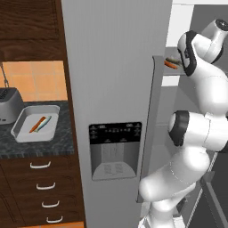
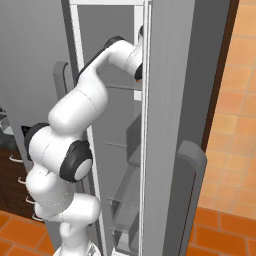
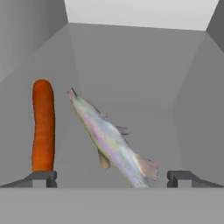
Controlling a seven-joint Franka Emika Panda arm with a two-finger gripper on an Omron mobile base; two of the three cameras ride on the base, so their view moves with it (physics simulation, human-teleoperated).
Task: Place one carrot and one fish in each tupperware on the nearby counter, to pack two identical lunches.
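Note:
In the hand view my gripper (image 3: 111,177) is open and reaches along a grey fridge shelf (image 3: 144,92). A silvery fish (image 3: 109,140) lies slanted on the shelf between the fingertips, its tail farthest from me. An orange carrot (image 3: 43,127) lies to its left, in line with the left fingertip (image 3: 43,177). The left base view shows that carrot (image 1: 170,64) on the shelf beside my arm. On the counter (image 1: 40,144) a rectangular light-grey tupperware (image 1: 20,127) holds a carrot (image 1: 36,125) and a fish (image 1: 45,123).
A silver toaster (image 1: 9,106) stands left of the tub. The shut fridge door with its dispenser panel (image 1: 113,151) lies between the counter and my arm. The open door (image 2: 172,125) hems in the arm on the right. Drawers (image 1: 44,187) sit below the counter.

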